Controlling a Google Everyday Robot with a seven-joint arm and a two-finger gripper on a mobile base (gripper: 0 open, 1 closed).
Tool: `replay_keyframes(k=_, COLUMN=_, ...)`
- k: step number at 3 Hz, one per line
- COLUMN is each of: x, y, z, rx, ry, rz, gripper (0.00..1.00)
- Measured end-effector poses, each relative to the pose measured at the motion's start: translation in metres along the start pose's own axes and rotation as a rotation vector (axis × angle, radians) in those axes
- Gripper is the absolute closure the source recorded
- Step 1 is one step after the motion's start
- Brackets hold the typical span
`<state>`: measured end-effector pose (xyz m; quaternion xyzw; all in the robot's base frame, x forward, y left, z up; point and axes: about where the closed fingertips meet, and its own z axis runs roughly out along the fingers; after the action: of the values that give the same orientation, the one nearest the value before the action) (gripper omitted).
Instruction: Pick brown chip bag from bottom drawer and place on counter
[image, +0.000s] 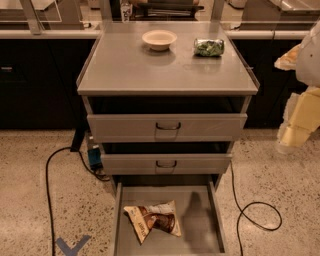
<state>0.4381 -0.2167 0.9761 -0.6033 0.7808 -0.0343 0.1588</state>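
The brown chip bag (152, 220) lies flat on the floor of the open bottom drawer (200, 200). It sits in the drawer's left half, well below the gripper (295, 130) and far off to its left as the camera sees it. The gripper hangs at the right edge of the view, outside the cabinet and about level with the upper drawer front (167, 127). It holds nothing that I can see, and it is open.

The bag looks very light, soft and crinkly. Its foil skin is probably slick and will buckle under a pinch, and the chips inside would crush under a hard squeeze. A good hold would likely be across a puffed middle fold or on a crimped end seam, taken from above. The nearest drawer wall stands close to the bag's left corner, so there is more room to come at it from the open right side.

Farther back and above, the counter (140, 70) lies up and to the gripper's left. Its front half is bare. Toward the back stand a pale bowl (159, 39) and a green and silver drink can on its side, the can being the nearer of the two to the gripper.
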Motion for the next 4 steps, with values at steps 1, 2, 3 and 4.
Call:
replay_keyframes(k=1, x=0.0, y=0.0, z=0.0, rx=0.0, ry=0.0, rz=0.0, gripper=0.0)
replay_keyframes(k=2, x=0.001, y=0.015, z=0.02, rx=-0.003, ry=0.002, rz=-0.005, gripper=0.0)
replay_keyframes(k=3, x=-0.005, y=0.05, z=0.059, rx=-0.002, ry=-0.049, rz=0.007, gripper=0.0)
replay_keyframes(k=4, x=-0.001, y=0.089, z=0.13, rx=-0.08, ry=-0.09, rz=0.056, gripper=0.0)
